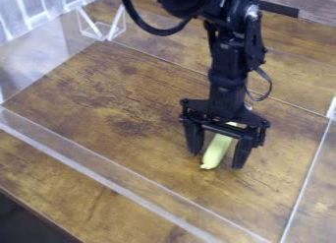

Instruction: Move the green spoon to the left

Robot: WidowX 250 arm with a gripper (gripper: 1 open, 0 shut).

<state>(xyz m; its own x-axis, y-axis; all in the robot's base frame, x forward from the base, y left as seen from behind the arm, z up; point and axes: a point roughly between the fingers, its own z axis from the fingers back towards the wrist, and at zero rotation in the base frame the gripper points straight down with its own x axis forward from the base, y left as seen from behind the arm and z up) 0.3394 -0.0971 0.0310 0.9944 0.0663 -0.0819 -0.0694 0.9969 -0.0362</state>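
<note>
The green spoon lies on the wooden counter toward the right and near side, its yellow-green handle pointing toward the near edge. Its metal head is hidden behind the gripper. The gripper points down over the spoon with its fingers spread wide, one on each side of the handle; nothing is clamped, and whether the fingers touch the handle cannot be told. So the move to the left looks not yet begun: the grasp, the lift or slide, and the set-down all appear to remain.

The counter to the left is bare wood, so the path seems open. A clear plastic barrier runs along the near side and another clear wall stands close on the right, which leaves little room there.
</note>
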